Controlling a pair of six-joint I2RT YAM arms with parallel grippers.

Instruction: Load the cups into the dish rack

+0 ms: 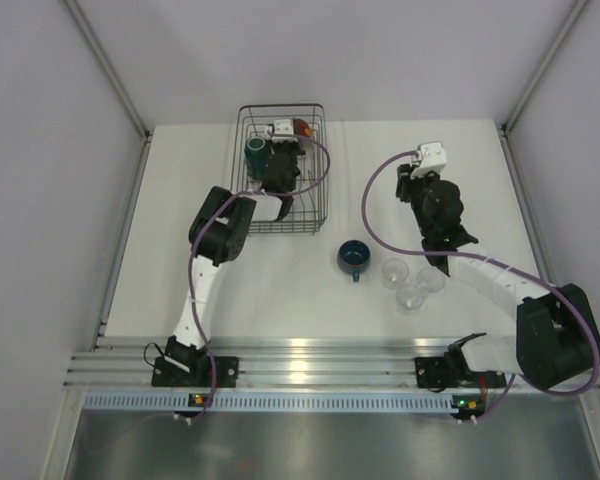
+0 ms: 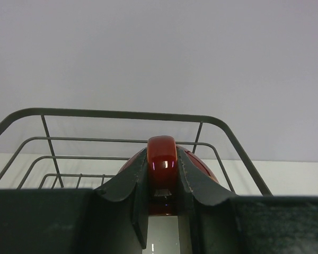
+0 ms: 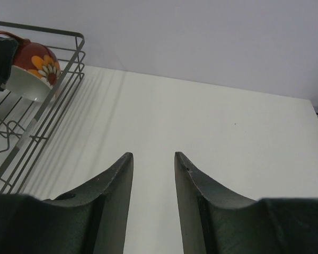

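Observation:
The dish rack (image 1: 315, 200) stands at the far middle of the table. The teal mug (image 1: 257, 152) sits inside it at the left. My left gripper (image 1: 291, 136) is inside the rack, shut on the handle of the big red cup (image 1: 303, 128). In the left wrist view the fingers clamp the red handle (image 2: 162, 154), with the rack rim (image 2: 122, 114) behind. The dark-blue cup (image 1: 353, 258) and three clear glasses (image 1: 394, 272) (image 1: 431, 279) (image 1: 410, 297) stand on the table. My right gripper (image 1: 408, 178) is open and empty (image 3: 153, 156), above bare table right of the rack.
The right wrist view shows the red flower-patterned cup (image 3: 34, 69) tilted inside the rack's corner (image 3: 74, 58), held in a dark finger at the left edge. Grey walls close the table at the back and sides. An aluminium rail (image 1: 310, 360) runs along the near edge.

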